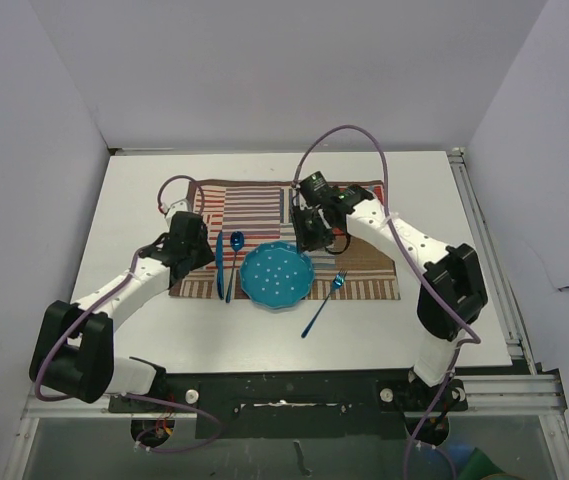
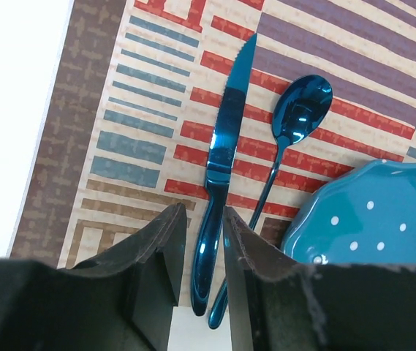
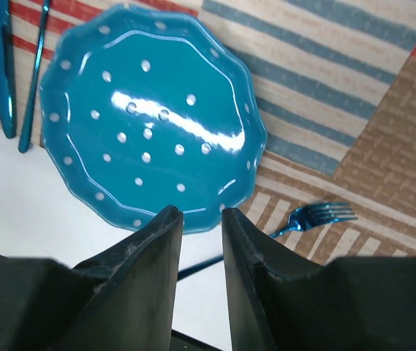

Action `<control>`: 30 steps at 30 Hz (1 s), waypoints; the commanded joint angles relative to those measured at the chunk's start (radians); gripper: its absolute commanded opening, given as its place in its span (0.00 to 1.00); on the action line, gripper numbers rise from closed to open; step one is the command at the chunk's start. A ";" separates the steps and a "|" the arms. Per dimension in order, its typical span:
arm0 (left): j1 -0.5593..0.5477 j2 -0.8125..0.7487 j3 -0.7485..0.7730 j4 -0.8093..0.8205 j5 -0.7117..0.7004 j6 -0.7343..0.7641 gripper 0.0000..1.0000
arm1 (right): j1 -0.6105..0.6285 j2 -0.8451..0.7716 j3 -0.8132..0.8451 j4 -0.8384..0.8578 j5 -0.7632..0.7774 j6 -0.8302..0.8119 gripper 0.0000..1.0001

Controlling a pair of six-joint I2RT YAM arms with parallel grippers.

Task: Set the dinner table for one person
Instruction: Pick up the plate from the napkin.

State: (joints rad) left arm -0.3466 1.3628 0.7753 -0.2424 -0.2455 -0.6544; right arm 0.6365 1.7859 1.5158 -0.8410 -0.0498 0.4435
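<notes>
Dinner table (image 1: 144, 200): white top carrying a striped mat (image 1: 254, 205).

Nearest item is the fork (image 1: 321, 305), lying aslant right of the plate (image 1: 277, 275), tines on the mat and handle out on the bare tabletop.

Plate is teal with white dots, face bare, near rim past the mat's edge. Left of it lie the spoon (image 1: 234, 262), then the knife (image 1: 219, 265), side by side.

I see the left gripper (image 2: 204, 216) just left of the knife, jaws narrowly parted on nothing.

Right gripper (image 3: 202, 213) hangs over the mat far-right of the plate, also narrowly parted and empty.
</notes>
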 commanded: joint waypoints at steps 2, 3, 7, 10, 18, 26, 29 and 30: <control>-0.017 -0.019 0.043 0.029 0.022 0.022 0.27 | 0.007 0.050 0.063 -0.019 0.032 -0.017 0.30; -0.018 -0.019 0.041 0.034 0.028 0.023 0.27 | 0.005 0.057 0.049 -0.017 0.041 -0.018 0.30; -0.020 -0.016 0.016 0.082 0.068 0.011 0.27 | 0.004 0.081 -0.013 0.010 0.049 -0.025 0.30; -0.023 -0.011 -0.022 0.163 0.142 -0.025 0.26 | 0.000 0.100 -0.039 0.028 0.054 -0.021 0.30; -0.102 0.051 0.022 0.140 0.128 -0.041 0.24 | -0.004 0.116 -0.061 0.034 0.054 -0.021 0.30; -0.174 0.149 0.082 0.125 0.096 -0.037 0.19 | -0.021 0.128 -0.100 0.054 0.040 -0.020 0.30; -0.188 0.165 0.092 0.123 0.085 -0.037 0.18 | -0.027 0.131 -0.111 0.059 0.038 -0.022 0.29; -0.191 0.166 0.095 0.122 0.083 -0.037 0.18 | -0.029 0.133 -0.115 0.062 0.038 -0.022 0.29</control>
State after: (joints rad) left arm -0.5236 1.5246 0.8143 -0.1528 -0.1352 -0.6918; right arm 0.6197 1.9244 1.4078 -0.8131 -0.0113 0.4278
